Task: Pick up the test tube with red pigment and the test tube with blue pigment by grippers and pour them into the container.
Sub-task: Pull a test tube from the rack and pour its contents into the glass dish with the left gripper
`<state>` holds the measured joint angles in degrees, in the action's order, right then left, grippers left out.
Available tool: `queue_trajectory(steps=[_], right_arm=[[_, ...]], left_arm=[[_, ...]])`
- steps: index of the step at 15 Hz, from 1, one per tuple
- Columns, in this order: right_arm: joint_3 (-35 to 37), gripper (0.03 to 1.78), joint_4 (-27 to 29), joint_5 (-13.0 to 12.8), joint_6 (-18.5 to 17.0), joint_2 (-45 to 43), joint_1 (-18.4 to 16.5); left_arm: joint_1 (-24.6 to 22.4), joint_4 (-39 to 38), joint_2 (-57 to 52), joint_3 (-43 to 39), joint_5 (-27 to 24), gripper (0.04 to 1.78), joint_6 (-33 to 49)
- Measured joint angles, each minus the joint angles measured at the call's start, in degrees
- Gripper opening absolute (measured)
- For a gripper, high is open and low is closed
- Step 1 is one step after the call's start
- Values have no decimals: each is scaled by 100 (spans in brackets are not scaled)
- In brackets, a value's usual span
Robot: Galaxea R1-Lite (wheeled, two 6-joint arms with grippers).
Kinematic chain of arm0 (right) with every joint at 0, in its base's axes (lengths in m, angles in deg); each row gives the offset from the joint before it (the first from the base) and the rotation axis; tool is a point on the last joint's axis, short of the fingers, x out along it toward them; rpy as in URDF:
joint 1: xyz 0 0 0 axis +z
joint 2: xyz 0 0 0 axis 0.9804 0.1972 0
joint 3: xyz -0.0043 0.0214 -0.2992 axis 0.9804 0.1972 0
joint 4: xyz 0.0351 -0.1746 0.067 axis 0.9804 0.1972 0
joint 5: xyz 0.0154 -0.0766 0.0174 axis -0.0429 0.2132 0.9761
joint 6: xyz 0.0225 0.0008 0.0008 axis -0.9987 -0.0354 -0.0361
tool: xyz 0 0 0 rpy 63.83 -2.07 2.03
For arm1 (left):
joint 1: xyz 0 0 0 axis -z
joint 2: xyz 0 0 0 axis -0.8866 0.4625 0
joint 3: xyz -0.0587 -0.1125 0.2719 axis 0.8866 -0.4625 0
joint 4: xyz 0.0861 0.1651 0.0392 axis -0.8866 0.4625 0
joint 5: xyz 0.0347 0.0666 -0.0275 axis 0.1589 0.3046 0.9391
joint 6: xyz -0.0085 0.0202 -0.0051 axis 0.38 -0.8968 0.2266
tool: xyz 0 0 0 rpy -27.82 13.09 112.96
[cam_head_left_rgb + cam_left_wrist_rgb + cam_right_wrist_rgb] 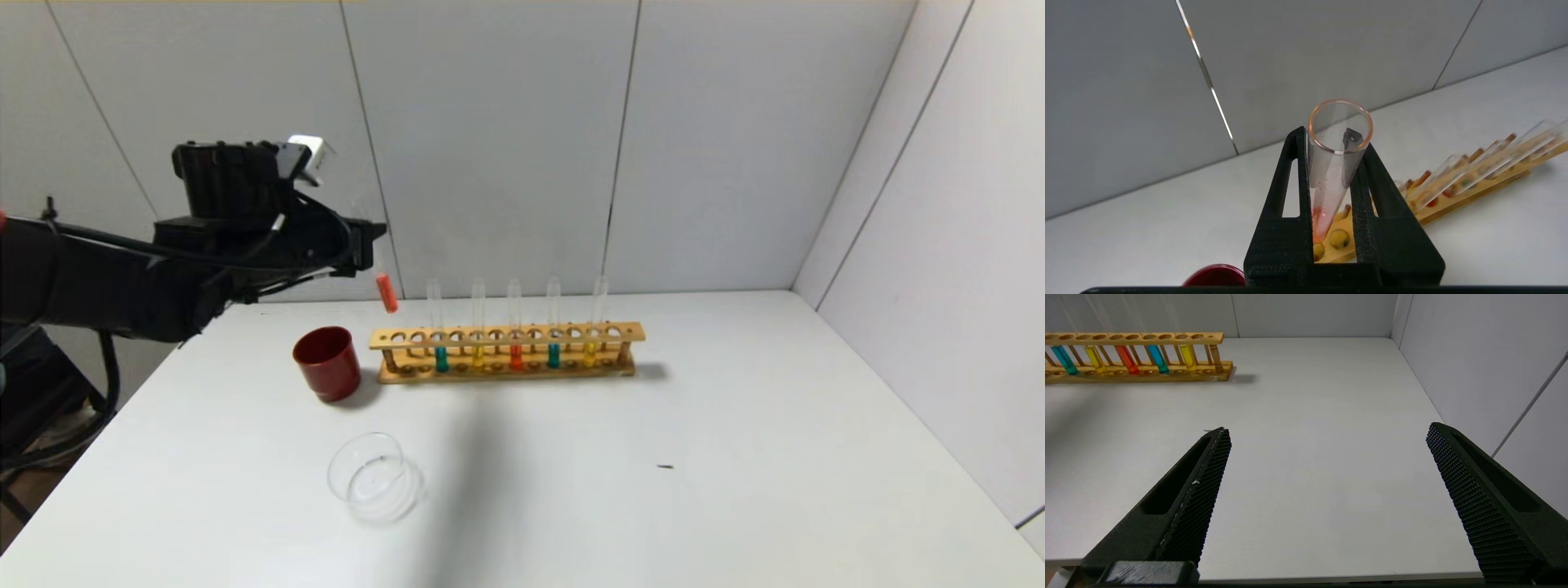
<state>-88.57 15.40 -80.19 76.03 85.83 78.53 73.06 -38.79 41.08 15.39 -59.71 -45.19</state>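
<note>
Left gripper [371, 237], upper left, clamps the red-pigment test tube [386, 292]; keep it upright until over the glass dish [374, 477], lower left. Right gripper [1327, 441] gapes idle.

Left claw [1331, 171] raised, clamped, right claw [1327, 437] spread

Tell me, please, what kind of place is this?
Probably a laboratory-style test bench. A wooden rack holds tubes of coloured liquid on a white table with plain grey wall panels behind. A clear glass dish waits nearby, and the left end effector holds a test tube with red pigment.
</note>
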Motion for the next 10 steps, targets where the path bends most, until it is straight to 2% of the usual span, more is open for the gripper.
queue_trajectory(steps=[5, 7, 10], right_arm=[[0, 175, 0, 0, 0, 0, 0], [0, 175, 0, 0, 0, 0, 0], [0, 175, 0, 0, 0, 0, 0]], left_arm=[[-41, 1309, -1150, 212, -32, 32, -296], [-218, 2042, -1521, -44, -49, 32, -1035], [-416, 2256, -1803, -556, -219, 32, -1829]])
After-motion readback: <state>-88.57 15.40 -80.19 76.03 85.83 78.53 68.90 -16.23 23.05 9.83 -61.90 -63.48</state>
